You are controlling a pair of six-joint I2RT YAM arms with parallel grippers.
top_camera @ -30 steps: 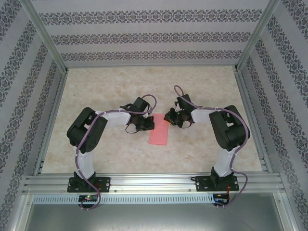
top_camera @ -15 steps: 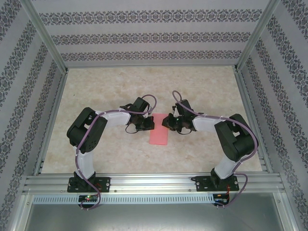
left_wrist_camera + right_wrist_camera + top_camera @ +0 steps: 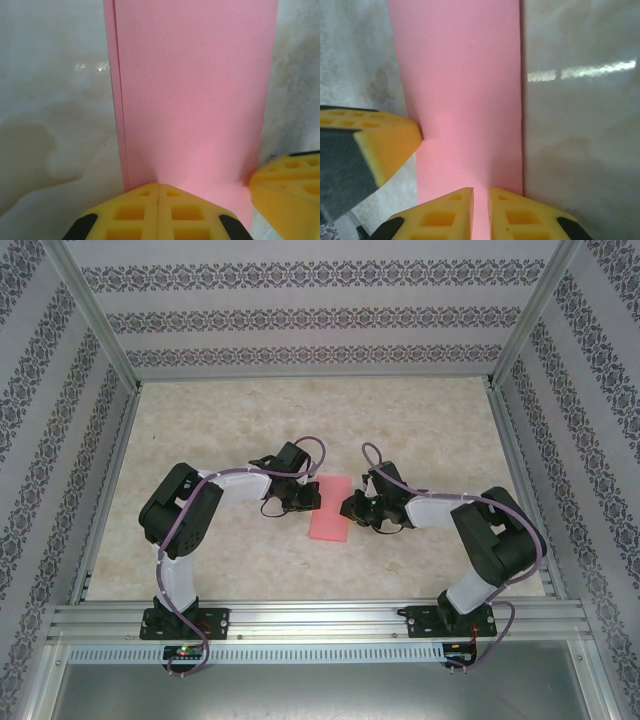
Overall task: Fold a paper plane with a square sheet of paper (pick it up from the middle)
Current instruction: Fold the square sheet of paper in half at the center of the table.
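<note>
the folded paper (image 3: 331,510), flat on the table (image 3: 220,420), is pinned at its left edge by the shut left gripper (image 3: 158,186), at its right by the barely parted, empty right gripper (image 3: 480,192). the crease seems in hand; a corner likely must be lifted next.

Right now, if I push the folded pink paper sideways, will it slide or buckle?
Likely buckle: the paper looks thin, two layers showing at its edge. Flat on the glossy table, it should otherwise slide easily. The shut left gripper resting on one edge would probably make it pivot.
</note>
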